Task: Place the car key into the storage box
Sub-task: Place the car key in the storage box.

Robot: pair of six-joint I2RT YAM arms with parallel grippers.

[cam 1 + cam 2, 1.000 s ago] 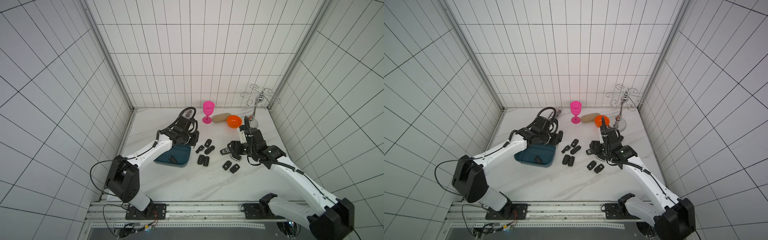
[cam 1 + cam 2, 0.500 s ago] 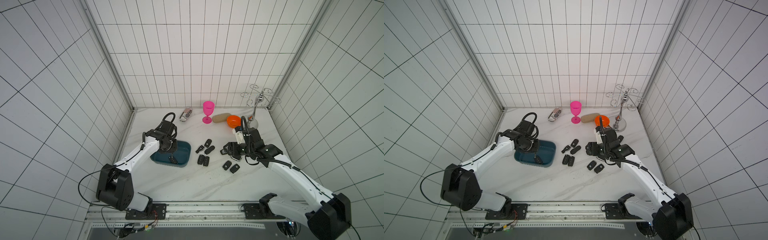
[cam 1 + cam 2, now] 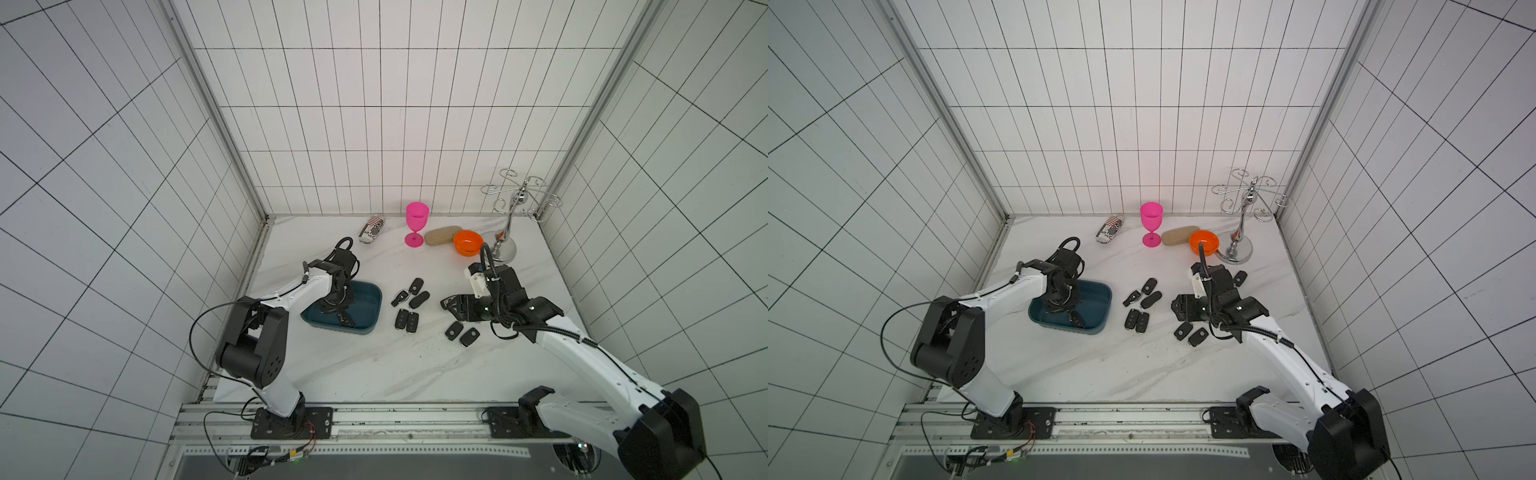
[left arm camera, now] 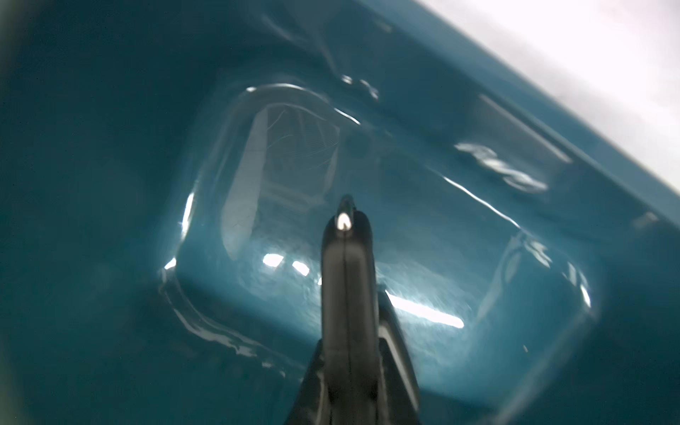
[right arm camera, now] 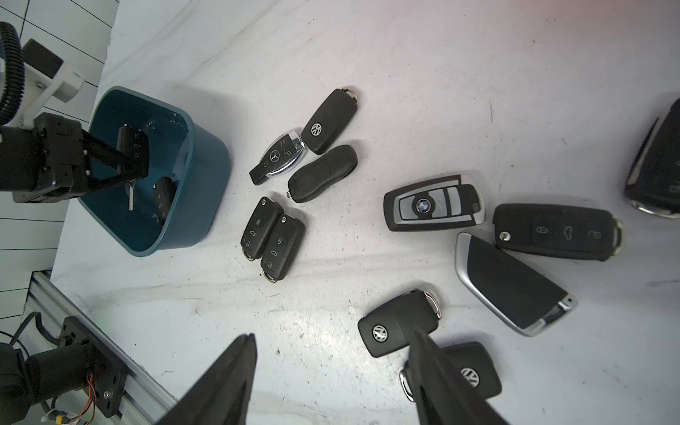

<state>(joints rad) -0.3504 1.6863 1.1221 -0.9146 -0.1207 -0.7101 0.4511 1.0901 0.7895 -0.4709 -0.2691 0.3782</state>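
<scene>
Left side: my left gripper (image 5: 138, 162) is clenched on a black car key (image 5: 132, 143). The fob is pinched between the fingers, and the metal blade is folded out and points down. The key hangs inside the outline of the storage box (image 3: 368, 328), which sits on the left part of the table (image 3: 374, 365). The left wrist view shows the key's edge over the box's glossy floor. Whether the blade touches that floor I cannot tell. A second key (image 5: 163, 197) lies in the box by its near wall.

Right side: my right gripper (image 5: 331, 382) is released, jaws apart and grasping nothing, above the table. A cluster of five keys (image 3: 409, 307) lies between the box and this gripper. A pair of keys (image 3: 461, 334) lies just on its near side.
</scene>
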